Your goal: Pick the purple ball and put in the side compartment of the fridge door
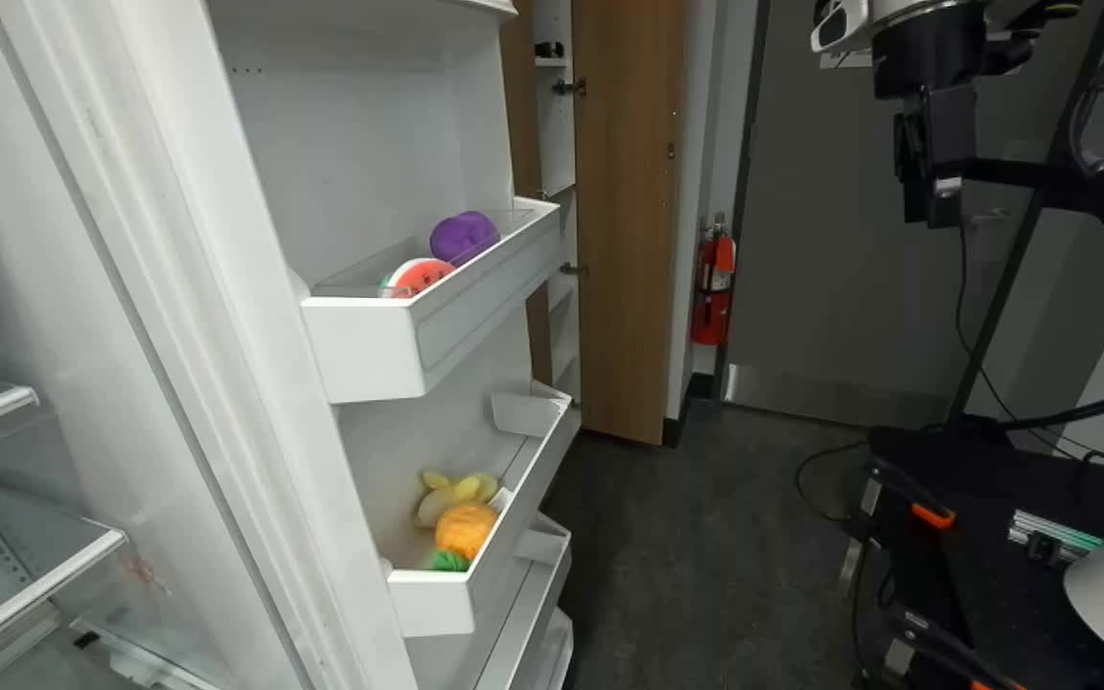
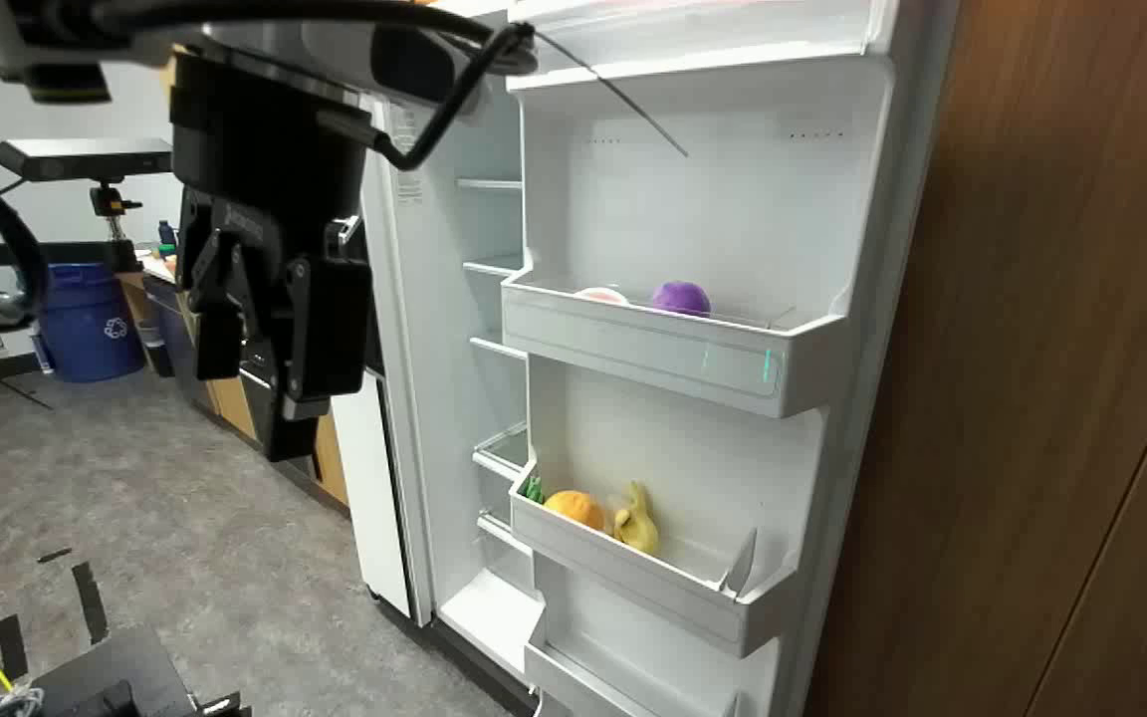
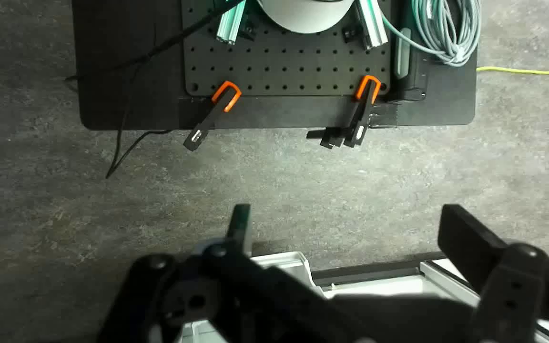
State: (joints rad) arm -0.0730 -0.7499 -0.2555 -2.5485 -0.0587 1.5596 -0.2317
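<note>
Inside a white bin (image 2: pixel 645 345) on the fridge door (image 2: pixel 653 418), we saw the purple ball (image 2: pixel 681 298) beside a watermelon (image 1: pixel 423 275), one tier above an orange fruit (image 2: pixel 575 510) and a yellow fruit (image 2: pixel 638 530). Well apart from the door, we noted the gripper (image 3: pixel 346 216), jaws spread wide.

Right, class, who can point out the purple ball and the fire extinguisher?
Purple ball (image 2: pixel 681 298), in an exterior view: middle of its visible side.
Fire extinguisher (image 1: pixel 711 309), in an exterior view: its red cylinder.
</note>
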